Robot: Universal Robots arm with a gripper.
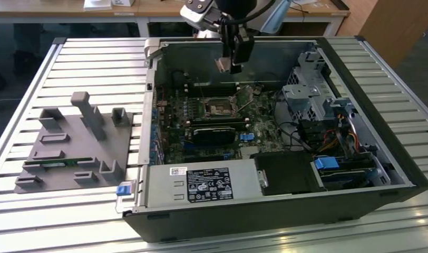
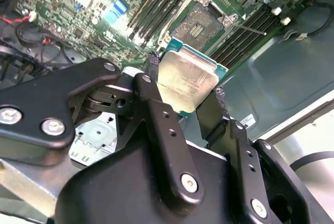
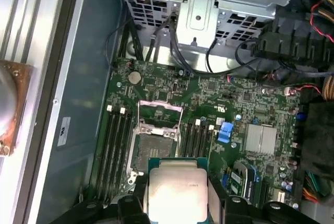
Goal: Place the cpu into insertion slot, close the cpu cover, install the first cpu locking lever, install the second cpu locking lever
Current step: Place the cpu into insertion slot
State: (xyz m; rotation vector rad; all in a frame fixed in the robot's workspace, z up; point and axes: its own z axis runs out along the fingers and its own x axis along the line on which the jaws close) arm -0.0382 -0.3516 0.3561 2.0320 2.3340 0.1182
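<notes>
Here, gripper clenched on cpu, suspended above motherboard; insertion slot at 6 o'clock from gripper in exterior view, dark centre exposed, well apart.

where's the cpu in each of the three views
exterior view: cpu held in the tool, higher in the picture than the insertion slot.
first wrist view: cpu nearest the camera, metal top showing, insertion slot just beyond it.
second wrist view: cpu clamped in the tool, insertion slot farther off.
shared landmark: the empty insertion slot.
</notes>
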